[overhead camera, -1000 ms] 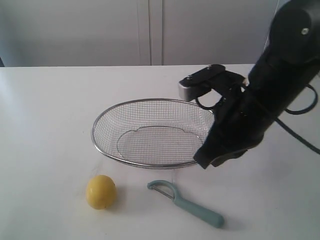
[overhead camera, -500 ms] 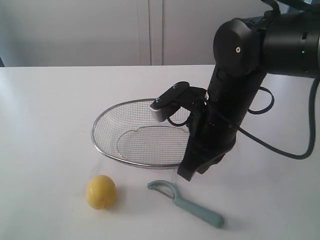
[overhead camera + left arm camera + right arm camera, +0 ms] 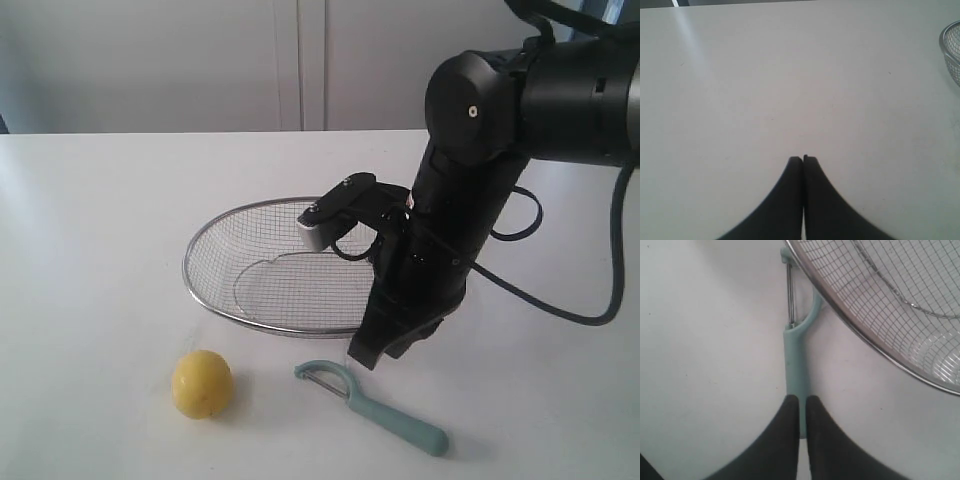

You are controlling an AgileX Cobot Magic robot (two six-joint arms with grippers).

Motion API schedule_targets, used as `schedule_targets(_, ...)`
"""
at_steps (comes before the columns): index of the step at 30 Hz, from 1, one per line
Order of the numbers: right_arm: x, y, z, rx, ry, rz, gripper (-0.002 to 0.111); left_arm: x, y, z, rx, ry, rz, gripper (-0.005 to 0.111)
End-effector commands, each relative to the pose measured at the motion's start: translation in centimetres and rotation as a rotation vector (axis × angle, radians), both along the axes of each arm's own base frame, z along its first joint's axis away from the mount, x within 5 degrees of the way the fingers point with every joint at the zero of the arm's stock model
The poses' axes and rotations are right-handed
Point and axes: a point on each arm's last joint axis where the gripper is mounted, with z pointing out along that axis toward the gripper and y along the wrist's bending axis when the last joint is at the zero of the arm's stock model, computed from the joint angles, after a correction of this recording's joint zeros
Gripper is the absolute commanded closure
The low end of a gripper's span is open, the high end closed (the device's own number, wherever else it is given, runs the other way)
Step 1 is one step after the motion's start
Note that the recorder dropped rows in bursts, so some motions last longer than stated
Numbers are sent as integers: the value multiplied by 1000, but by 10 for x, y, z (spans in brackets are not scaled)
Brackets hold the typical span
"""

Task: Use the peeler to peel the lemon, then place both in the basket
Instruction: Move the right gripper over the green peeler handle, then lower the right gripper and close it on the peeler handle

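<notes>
The yellow lemon sits on the white table near the front left. The pale teal peeler lies flat to its right, loop head pointing toward the lemon. Behind both stands the silver wire-mesh basket with nothing in it. My right gripper hangs tilted just above the peeler's head, in front of the basket. In the right wrist view its fingers are together with only a slit between them, over the peeler handle, not holding it. My left gripper is shut over bare table.
The right arm's black body and its cable lean over the basket's right side. The basket mesh fills one corner of the right wrist view, and its rim shows at the edge of the left wrist view.
The right arm has swung in from the right and come down, bringing its gripper to just above the peeler. Lemon, peeler and basket have not moved.
</notes>
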Motion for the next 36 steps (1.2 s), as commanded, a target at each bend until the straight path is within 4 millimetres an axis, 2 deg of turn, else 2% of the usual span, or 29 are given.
schedule_targets(1, -1, 2, -4, 8, 13, 7, 85, 0, 0, -1, -4, 0, 2, 107)
schedule_targets(6, 1, 3, -9, -4, 23, 9, 52, 0, 0, -1, -4, 0, 2, 107)
schedule_targets(8, 2, 3, -11, -9, 30, 9, 45, 0, 0, -1, -4, 0, 2, 107)
schedule_targets(14, 3, 4, -22, -38, 76, 5, 45, 0, 0, -1, -4, 0, 2, 107)
schedule_targets(23, 2, 5, -23, -42, 81, -1, 45, 0, 0, -1, -4, 0, 2, 107)
schedule_targets(30, -10, 18, -24, -157, 5, 52, 45, 0, 0, -1, -4, 0, 2, 107)
schedule_targets(36, -20, 33, -24, -141, -20, 106, 45, 0, 0, -1, -4, 0, 2, 107)
